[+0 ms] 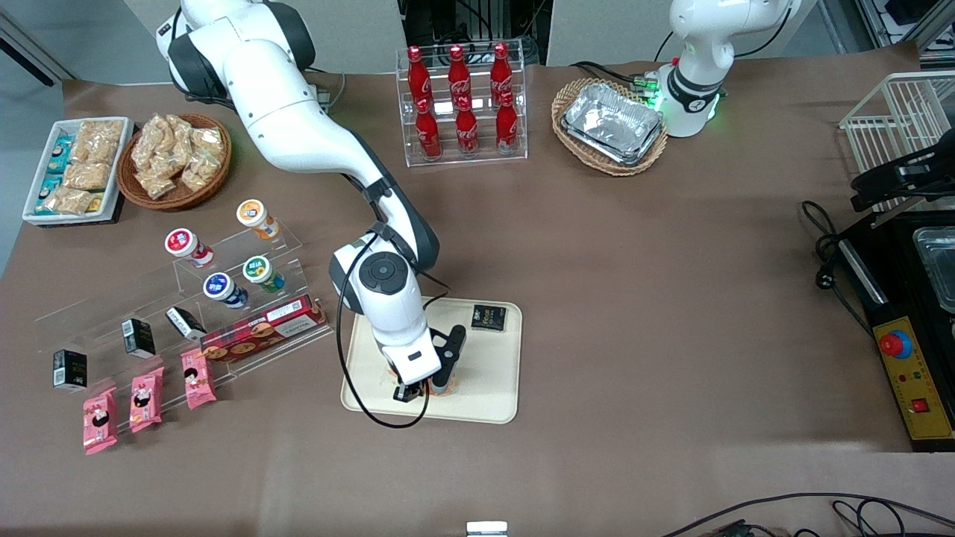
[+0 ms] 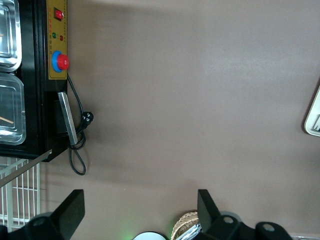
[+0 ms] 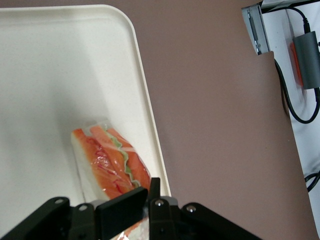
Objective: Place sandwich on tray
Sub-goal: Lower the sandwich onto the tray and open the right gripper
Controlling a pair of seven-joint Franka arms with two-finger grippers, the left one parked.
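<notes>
The claw sits low over the cream tray, its fingers closed on the wrapped sandwich resting there.

Front camera high, looking down on whole table; right wrist camera close above tray, shared.

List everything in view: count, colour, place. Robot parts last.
sandwich: 1, white with orange-red filling, on the tray.
tray: 1, cream, under the working arm.
dark packet: 1, black, on the tray.
cola bottles: 6, red, in a clear rack.
foil trays: silver stack, in a wicker basket.
pink packets: 3, toward the working arm's end.
red box: 1, on the clear stand.
gripper: 1, shut on the sandwich, over the tray.
</notes>
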